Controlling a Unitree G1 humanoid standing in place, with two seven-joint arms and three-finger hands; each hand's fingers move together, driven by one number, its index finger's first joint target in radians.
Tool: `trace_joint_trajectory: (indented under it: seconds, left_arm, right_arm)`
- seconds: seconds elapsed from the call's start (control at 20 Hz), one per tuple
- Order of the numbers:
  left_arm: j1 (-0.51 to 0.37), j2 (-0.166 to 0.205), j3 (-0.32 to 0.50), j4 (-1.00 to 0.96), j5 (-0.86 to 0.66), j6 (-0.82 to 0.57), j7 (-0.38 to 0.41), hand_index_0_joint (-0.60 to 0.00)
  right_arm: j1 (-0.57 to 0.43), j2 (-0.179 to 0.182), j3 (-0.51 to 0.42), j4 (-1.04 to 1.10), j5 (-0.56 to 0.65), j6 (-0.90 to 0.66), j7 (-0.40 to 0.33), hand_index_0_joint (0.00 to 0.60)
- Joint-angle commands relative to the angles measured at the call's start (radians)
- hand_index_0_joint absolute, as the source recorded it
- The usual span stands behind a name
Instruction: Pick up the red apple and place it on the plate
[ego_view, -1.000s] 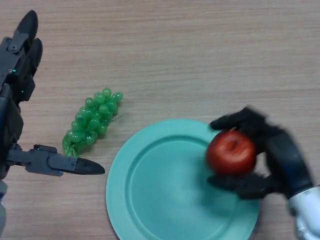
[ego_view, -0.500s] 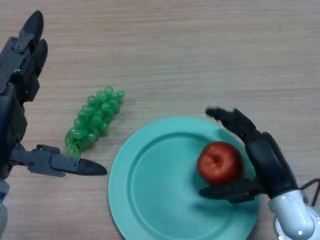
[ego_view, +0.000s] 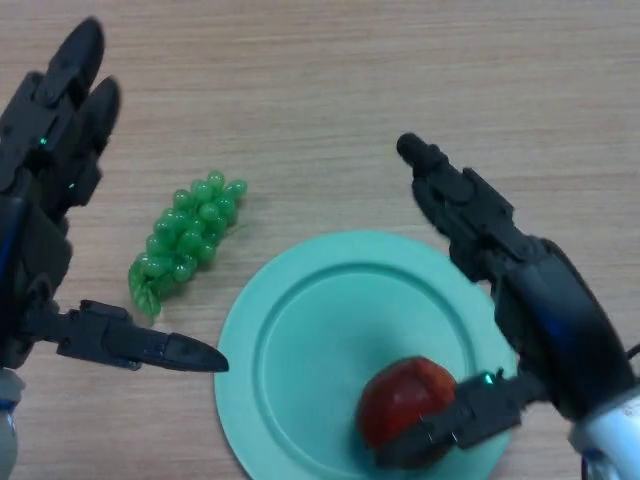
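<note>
Since a sec ago the red apple (ego_view: 407, 412) has dropped out of my right hand (ego_view: 540, 310) and now sits on the teal plate (ego_view: 300, 350), lower-right part, w/ the fingers (ego_view: 450, 195) lifted and stretched straight up-left over the plate's rim and bare wood, thumb (ego_view: 455, 425) raised above the apple's lower right side, so the hand's spread, not clamping. On my left side the left hand (ego_view: 45, 200) is spread too, fingers pointing up, thumb jutting right near the plate's left edge, and the green grapes (ego_view: 185, 240) lie on the wooden table (ego_view: 350, 90) between that hand & the plate, just beside the rim
</note>
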Motion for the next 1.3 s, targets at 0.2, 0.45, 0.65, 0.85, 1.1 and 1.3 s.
trace_joint_trajectory:
  seconds: [0.2, 0.45, 0.65, 0.85, 1.1, 1.3]
  left_arm:
    - [-0.024, 0.026, 0.067, -0.081, -0.049, -0.048, -0.01, 0.0]
    - [-0.034, 0.032, 0.087, -0.023, 0.017, -0.139, -0.002, 0.0]
    - [-0.04, 0.032, 0.092, -0.094, -0.087, -0.021, 0.039, 0.0]
    - [-0.071, 0.043, 0.06, -0.112, -0.07, 0.051, 0.068, 0.0]
    - [-0.082, 0.048, 0.064, -0.144, -0.084, 0.094, 0.074, 0.0]
    - [-0.103, 0.065, 0.092, -0.152, -0.105, 0.125, 0.059, 0.0]
  right_arm:
    - [-0.073, -0.02, -0.186, -0.122, -0.03, -0.137, -0.009, 0.0]
    - [-0.034, -0.028, -0.219, -0.24, 0.071, -0.051, -0.017, 0.0]
    - [-0.074, -0.029, -0.29, -0.247, 0.12, -0.01, -0.009, 0.0]
    - [-0.06, -0.051, -0.313, -0.251, 0.134, -0.034, 0.017, 0.0]
    - [-0.05, -0.028, -0.236, -0.224, 0.063, -0.071, 0.034, 0.0]
    - [-0.064, -0.034, -0.236, -0.224, 0.069, -0.079, 0.066, 0.0]
